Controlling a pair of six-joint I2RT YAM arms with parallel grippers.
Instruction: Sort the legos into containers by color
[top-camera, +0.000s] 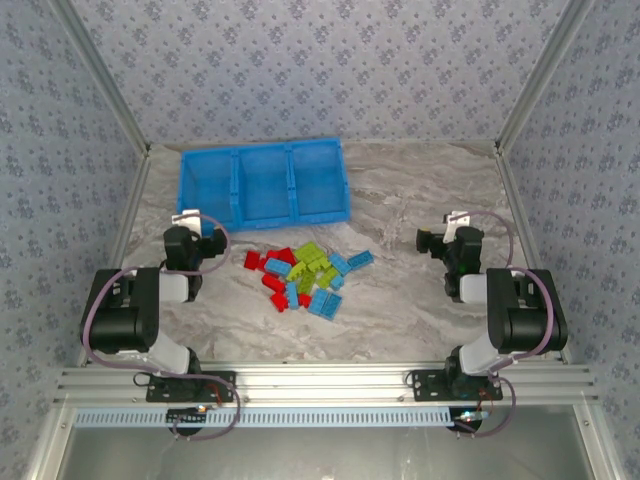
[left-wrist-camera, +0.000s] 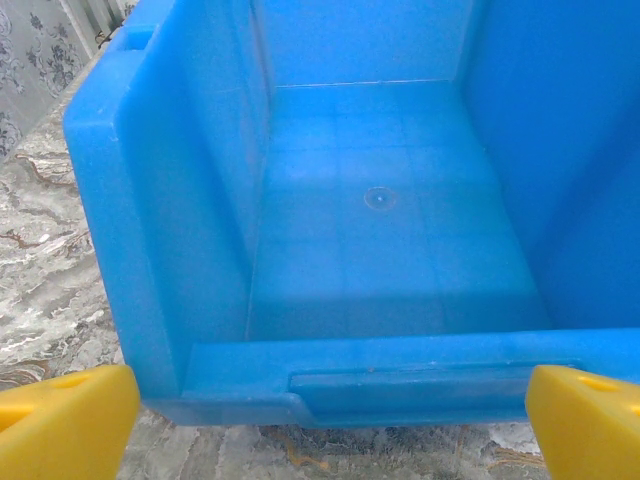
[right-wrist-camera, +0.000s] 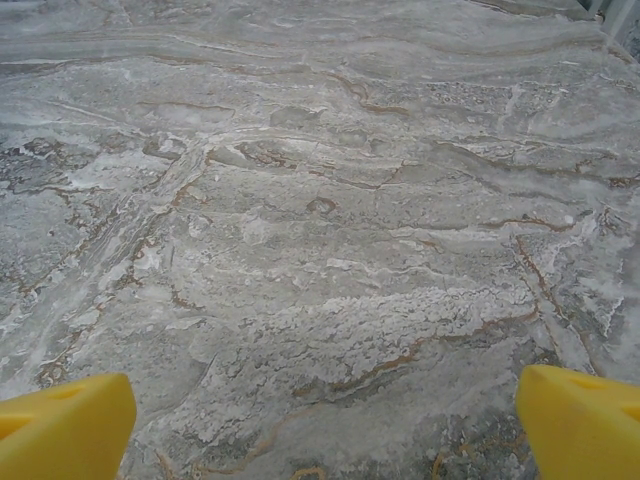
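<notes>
Seen from above, two black robot arms reach out over a grey marbled tabletop (top-camera: 420, 190) inside a booth with patterned walls.

The left fingers (left-wrist-camera: 65, 420) are yellow and spread wide apart, with nothing between them. Straight ahead of them, and very near, stands a bright blue plastic tray (top-camera: 290, 185). It is divided by thin walls into three square containers set side by side. The left wrist camera looks over the low near wall into the leftmost container (left-wrist-camera: 380, 250), whose smooth blue floor has a small round moulding mark at its middle. A strip of marbled surface lies to the left of the tray's outer wall.

The right fingers (right-wrist-camera: 60, 425) are also yellow and spread wide apart, holding nothing. Ahead of and below them lies veined grey stone pattern with brownish streaks. The tray sits ahead of these fingers and well off to their left.

The legos (top-camera: 305, 278) lie in one loose pile on the tabletop, between the two sets of fingers. The pile is to the right of the left fingers and to the left of the right fingers. It is on the near side of the tray, apart from its wall. Red bricks (top-camera: 272, 283) gather on the side toward the left fingers. Lime green bricks (top-camera: 310, 260) sit in the middle. Light blue bricks (top-camera: 325, 303) are scattered through the middle and on the side toward the right fingers. Neither set of fingers touches a brick.
</notes>
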